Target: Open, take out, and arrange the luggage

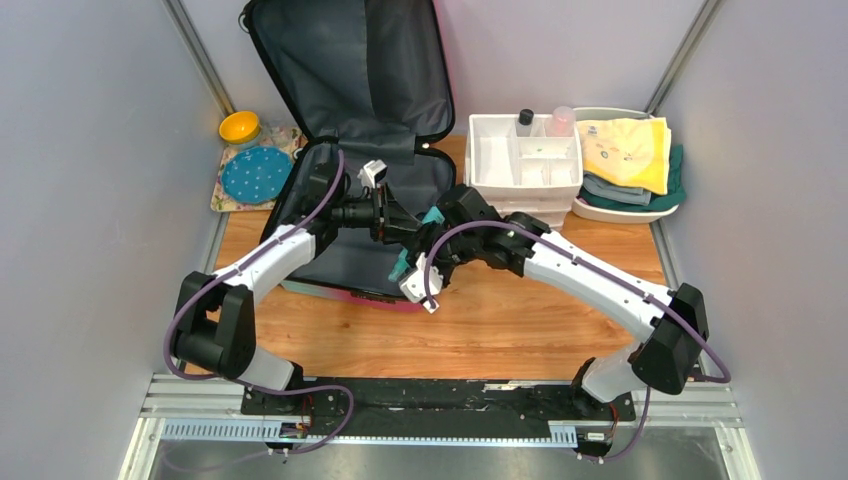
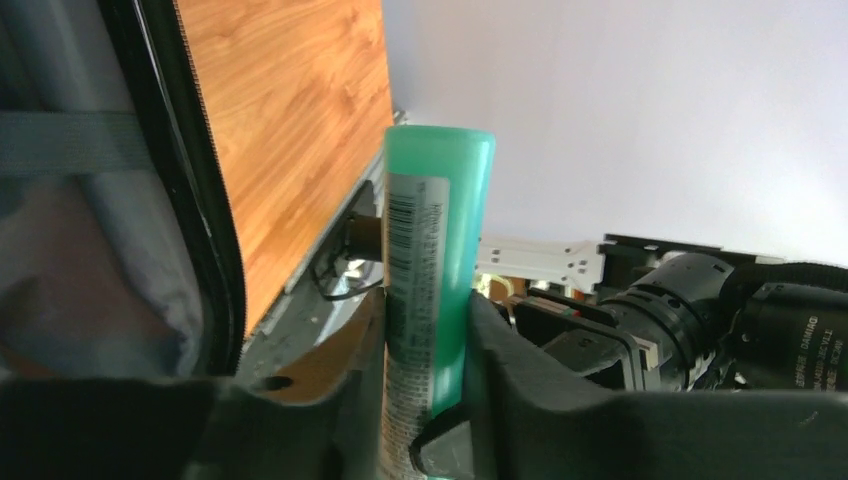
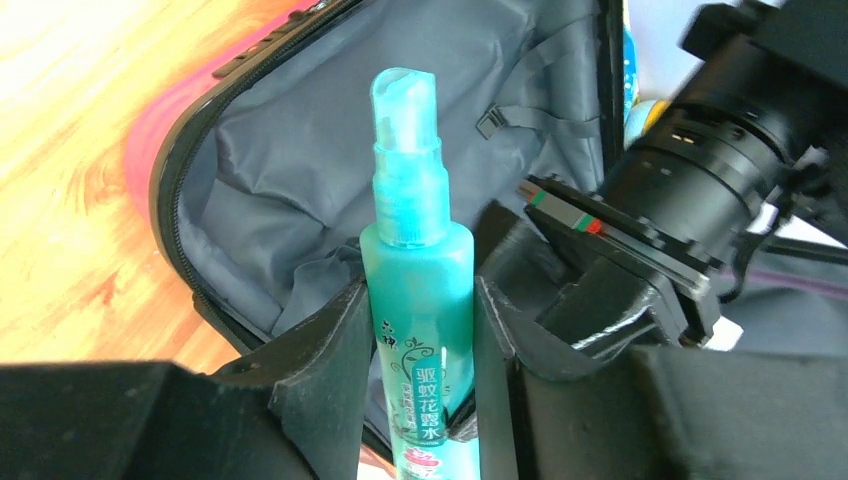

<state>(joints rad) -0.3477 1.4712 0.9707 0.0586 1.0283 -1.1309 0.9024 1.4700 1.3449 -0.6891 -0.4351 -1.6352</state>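
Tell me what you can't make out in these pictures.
Top view: bottle mostly hidden where left arm and right arm meet; suitcase floor partly under them.
Left wrist: bottle's cap end, cut off by bottom edge.
Right wrist: label's lower part, cut off by bottom edge.

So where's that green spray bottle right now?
Top view: the green spray bottle hangs mid-table over the right edge of the open luggage, held between the left gripper and right gripper, left of the white organiser.

White arm links (image 1: 270,255), black joints (image 1: 215,325), purple cables (image 1: 338,175)
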